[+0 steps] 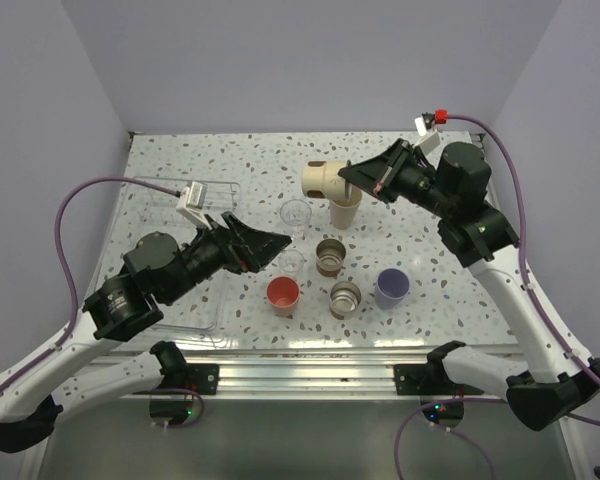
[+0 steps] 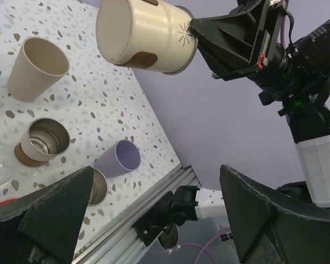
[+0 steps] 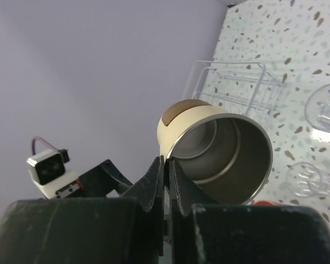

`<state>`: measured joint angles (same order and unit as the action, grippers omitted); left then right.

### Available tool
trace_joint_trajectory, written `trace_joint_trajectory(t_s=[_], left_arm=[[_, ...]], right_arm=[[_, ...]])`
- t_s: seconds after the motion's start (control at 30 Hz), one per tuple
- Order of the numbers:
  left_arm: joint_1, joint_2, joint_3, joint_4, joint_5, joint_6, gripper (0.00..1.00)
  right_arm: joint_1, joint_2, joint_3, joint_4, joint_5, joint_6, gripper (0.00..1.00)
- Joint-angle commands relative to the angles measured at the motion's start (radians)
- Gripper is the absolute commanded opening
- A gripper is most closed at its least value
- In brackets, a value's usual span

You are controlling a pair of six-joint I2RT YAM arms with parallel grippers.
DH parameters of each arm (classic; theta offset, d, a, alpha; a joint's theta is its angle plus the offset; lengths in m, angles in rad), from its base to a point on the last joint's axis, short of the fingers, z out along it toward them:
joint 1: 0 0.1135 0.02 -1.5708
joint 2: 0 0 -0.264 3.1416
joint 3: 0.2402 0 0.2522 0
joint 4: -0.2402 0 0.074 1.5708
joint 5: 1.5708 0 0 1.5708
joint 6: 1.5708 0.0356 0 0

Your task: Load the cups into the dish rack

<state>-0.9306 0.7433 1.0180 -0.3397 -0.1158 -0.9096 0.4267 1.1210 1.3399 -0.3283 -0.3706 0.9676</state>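
The right gripper (image 1: 352,181) pinches the rim of a cream cup with a brown band (image 1: 322,180), one finger inside the mouth and one outside, as the right wrist view shows. The cup hangs in the air on its side, with its base pointing toward the left. It is over the far middle of the table (image 1: 230,160), well above the tall beige cup (image 1: 344,212). It is well apart from the dish rack (image 1: 150,205), which lies at the left of the table, partly under the left arm.

The left gripper (image 1: 278,242) is spread wide and holds nothing. It hovers over the middle of the table, near a clear cup (image 1: 290,262).

Seven cups stand on the table outside the rack: the beige one, the clear one by the left gripper, a second clear cup (image 1: 296,213), two more cream cups (image 1: 331,256) (image 1: 345,297), a red cup (image 1: 283,294) and a lavender cup (image 1: 392,287). With the lifted one, that makes all eight, and the visible parts of the rack hold none. So the loading seems barely begun. The lifted cup has yet to cross to the rack, and the other seven are left to fetch.
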Motion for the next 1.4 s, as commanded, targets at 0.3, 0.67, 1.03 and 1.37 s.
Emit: trace_joint_trajectory(t_s=[0.3,0.67,1.03,1.37], left_arm=[[0.039,0.057,-0.101,0.323,-0.032,0.074,1.00],[0.361,0.166,-0.144,0.594,0.399,-0.024,1.00],[0.460,0.289,-0.156,0.850,0.533,-0.115,1.00],[0.483,0.395,-0.124,0.939,0.539,-0.127,1.00]], right_arm=[[0.001,0.016,-0.082,0.325,-0.067,0.252,0.00],[0.003,0.017,-0.189,0.532,-0.062,0.394,0.00],[0.003,0.068,-0.171,0.601,-0.096,0.437,0.00],[0.001,0.098,-0.154,0.623,-0.145,0.471,0.00]])
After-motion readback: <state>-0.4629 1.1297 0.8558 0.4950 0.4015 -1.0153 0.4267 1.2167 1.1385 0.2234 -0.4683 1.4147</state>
